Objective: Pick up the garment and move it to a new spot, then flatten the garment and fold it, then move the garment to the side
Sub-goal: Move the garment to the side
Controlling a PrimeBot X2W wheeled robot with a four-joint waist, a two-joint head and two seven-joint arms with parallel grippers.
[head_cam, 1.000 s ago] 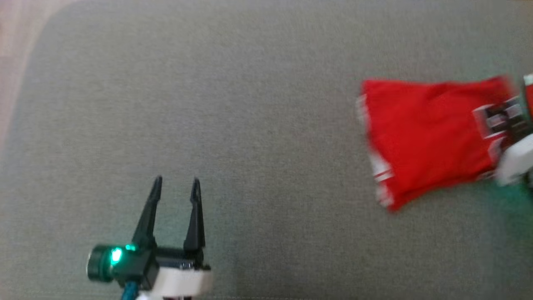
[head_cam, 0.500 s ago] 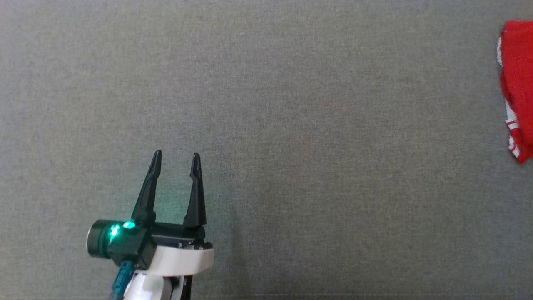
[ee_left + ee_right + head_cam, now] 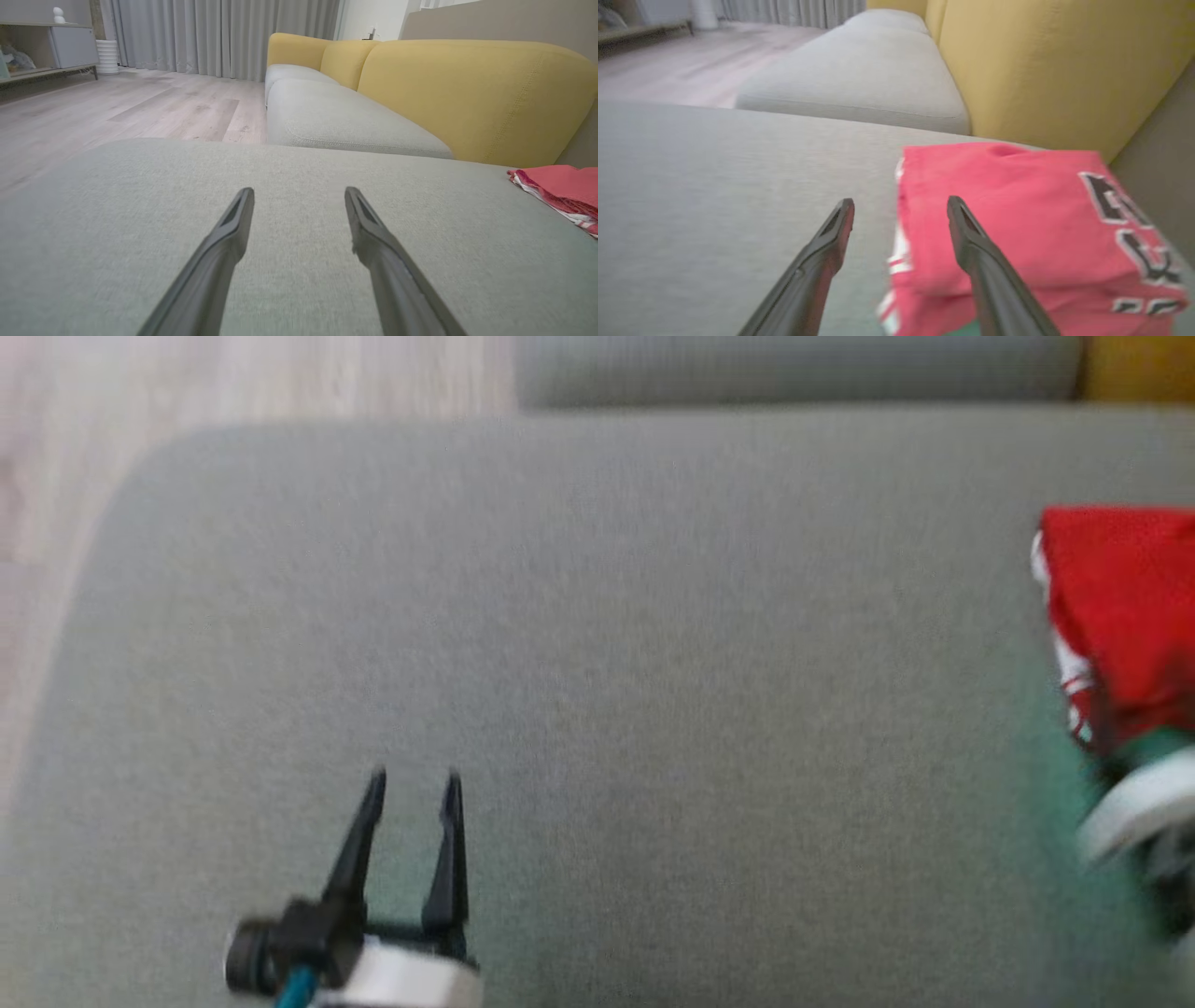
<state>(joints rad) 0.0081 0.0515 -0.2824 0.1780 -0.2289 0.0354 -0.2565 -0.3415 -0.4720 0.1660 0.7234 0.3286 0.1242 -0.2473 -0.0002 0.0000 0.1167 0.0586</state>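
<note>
Right gripper (image 3: 900, 203) just released: fingers now spread, empty. Folded garment (image 3: 1017, 214) lies on cushion (image 3: 597, 663), right side. Left gripper (image 3: 414, 777) open, empty. Move-aside step looks done.

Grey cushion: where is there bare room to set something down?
The grey cushion is bare across its middle, from the open left hand over to the folded garment and back to the rounded far corner by the floor. It is crowded at the right edge, where the garment lies with the right hand open at its edge.
</note>
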